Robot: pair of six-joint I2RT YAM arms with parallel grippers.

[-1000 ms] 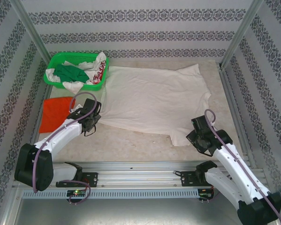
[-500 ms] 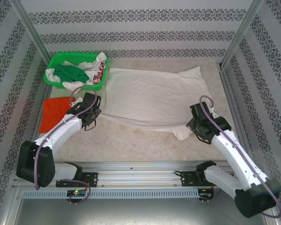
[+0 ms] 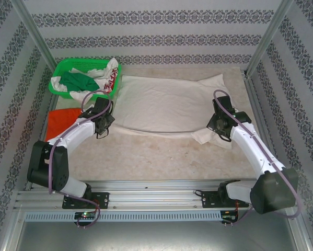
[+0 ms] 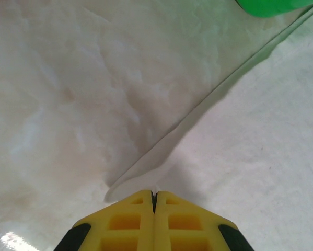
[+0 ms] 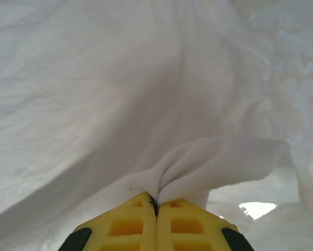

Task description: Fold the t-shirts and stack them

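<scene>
Top view: cream-white t-shirt is spread over the far half of the table, long axis left-right along the far edge; neck end not discernible. Its near edge is pinched by left gripper and right gripper, presumably for folding. Orange-red t-shirt is parked at the left edge.
Left wrist: fingers are closed on the hem.
Right wrist: a bunched fold is clamped.

I see white shells, black joints on my left arm and right arm, purple cable looped along each (black bases too), yellow square-pocketed fingers.
</scene>
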